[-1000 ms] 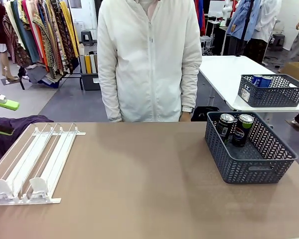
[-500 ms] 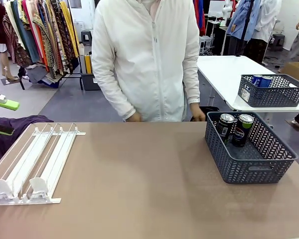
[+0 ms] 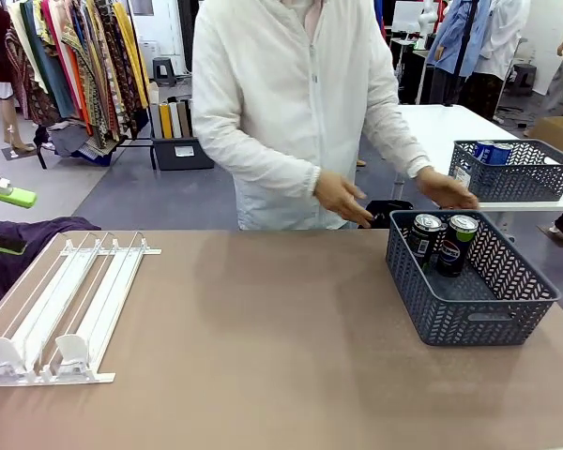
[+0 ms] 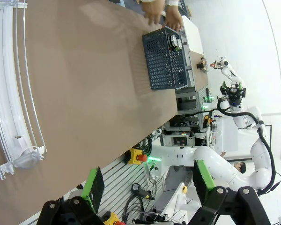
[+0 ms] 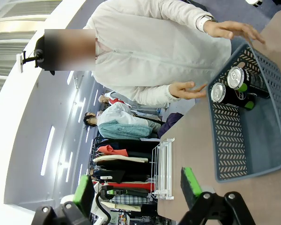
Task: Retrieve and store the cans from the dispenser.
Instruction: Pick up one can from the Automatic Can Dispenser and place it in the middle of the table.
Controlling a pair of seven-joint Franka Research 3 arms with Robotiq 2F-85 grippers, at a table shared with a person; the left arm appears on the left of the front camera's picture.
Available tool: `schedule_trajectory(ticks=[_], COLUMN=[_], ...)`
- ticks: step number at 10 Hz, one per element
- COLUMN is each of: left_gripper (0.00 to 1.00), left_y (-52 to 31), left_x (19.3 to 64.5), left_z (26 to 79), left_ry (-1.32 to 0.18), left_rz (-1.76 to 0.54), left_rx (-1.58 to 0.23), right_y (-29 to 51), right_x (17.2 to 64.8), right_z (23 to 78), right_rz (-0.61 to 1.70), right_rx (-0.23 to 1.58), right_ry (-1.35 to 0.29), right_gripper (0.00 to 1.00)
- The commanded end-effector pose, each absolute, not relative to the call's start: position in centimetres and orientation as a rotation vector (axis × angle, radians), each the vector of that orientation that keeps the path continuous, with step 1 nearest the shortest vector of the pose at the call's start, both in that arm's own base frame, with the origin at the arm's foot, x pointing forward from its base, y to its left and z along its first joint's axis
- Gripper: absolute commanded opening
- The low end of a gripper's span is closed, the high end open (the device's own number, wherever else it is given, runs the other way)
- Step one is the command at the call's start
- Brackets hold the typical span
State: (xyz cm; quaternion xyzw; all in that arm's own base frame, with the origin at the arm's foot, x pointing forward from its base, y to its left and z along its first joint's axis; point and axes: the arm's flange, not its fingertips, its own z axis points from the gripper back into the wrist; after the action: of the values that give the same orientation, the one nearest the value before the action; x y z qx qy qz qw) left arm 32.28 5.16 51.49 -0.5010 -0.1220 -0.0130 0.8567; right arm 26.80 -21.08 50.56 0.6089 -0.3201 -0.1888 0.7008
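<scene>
L claw (image 4: 147, 180) wide open, empty, over table edge, R claw (image 5: 136, 190) open, holding nothing

Count: 2 cans (image 3: 438, 241) upright in 1 grey mesh basket (image 3: 473, 305) on the bench (image 3: 263, 356). 1 dispenser (image 3: 61, 305) with 2 white stops at its near end. 2 person's hands (image 3: 341, 199) near the basket. 1 second basket (image 3: 511, 173) on far white table.

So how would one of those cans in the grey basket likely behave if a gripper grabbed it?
The cans look slim and smooth, so probably slippery between the pads. They stand upright and packed together in the basket, so one may tip its neighbours. Once on its side it would likely roll.
</scene>
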Motion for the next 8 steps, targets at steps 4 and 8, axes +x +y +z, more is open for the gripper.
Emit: schedule_trajectory(ticks=[4, 8], left_gripper=[1.00, 1.00], left_y=[5.19, 5.19], left_x=[32.34, 32.34], left_z=[51.61, 51.61], left_ry=[-0.263, -0.263], left_rz=[-0.031, -0.031], left_rx=[-1.069, -1.069], right_y=[-20.93, -20.93], right_x=[27.11, 27.11], right_z=[50.91, 50.91], right_rz=[-0.410, -0.410], right_rx=[1.374, 1.374], right_ry=[-0.741, -0.741], right_gripper=[1.00, 1.00])
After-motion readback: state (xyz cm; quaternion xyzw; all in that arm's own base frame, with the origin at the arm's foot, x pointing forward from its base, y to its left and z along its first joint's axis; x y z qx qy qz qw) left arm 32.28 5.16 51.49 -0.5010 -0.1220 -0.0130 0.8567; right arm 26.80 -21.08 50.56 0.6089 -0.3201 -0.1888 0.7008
